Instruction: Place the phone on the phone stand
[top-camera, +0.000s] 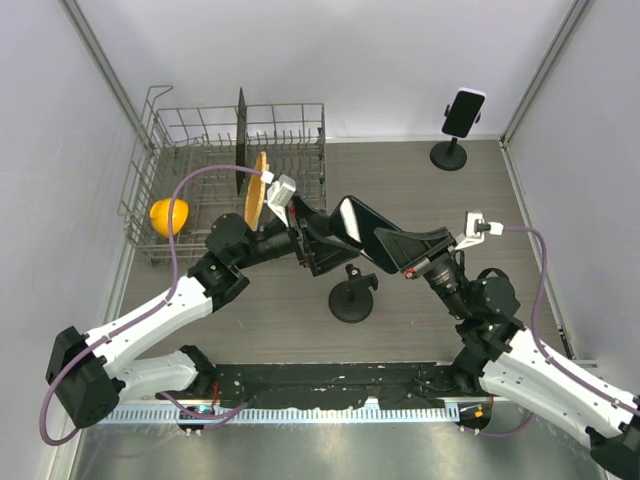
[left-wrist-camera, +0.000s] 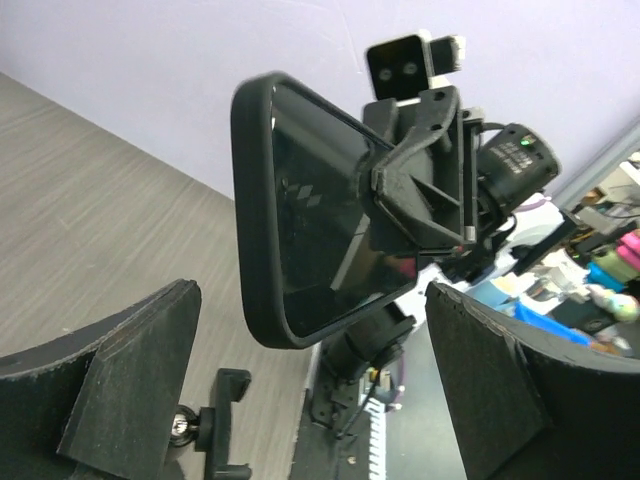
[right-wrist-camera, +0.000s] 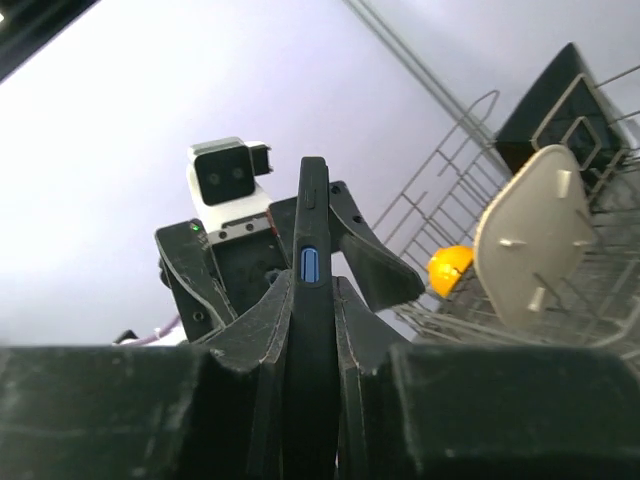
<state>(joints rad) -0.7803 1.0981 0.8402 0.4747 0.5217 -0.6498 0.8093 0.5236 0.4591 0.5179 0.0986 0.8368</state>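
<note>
- My right gripper (right-wrist-camera: 312, 385) is clamped on the phone (left-wrist-camera: 310, 215); my left gripper (left-wrist-camera: 315, 380) is spread wide, holding nothing.
- Handover step, I judge; next, close the left gripper on the phone.

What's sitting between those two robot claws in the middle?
A black phone, clamped by the right gripper; the open left gripper faces it. The top view shows this.
</note>
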